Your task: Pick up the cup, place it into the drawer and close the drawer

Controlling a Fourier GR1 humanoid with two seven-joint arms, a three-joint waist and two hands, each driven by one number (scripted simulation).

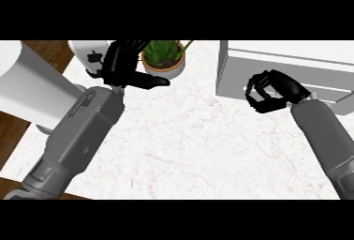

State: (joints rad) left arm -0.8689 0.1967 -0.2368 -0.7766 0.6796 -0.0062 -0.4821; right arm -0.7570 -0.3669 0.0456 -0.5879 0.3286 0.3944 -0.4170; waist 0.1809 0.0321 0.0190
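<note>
From the head view, the right robot hand (271, 92) sits curled at the front of the drawer unit (290, 65); whether it holds anything I can't tell. The left robot hand (123, 61) rests released near the potted plant (164, 57). The cup is visible behind the left hand, not inside the drawer. Next: put the cup in the drawer, then push the drawer in. No labels readable.

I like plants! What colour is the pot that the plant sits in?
The pot is light grey with an orange rim and green leaves above it, seen in the head view.
</note>
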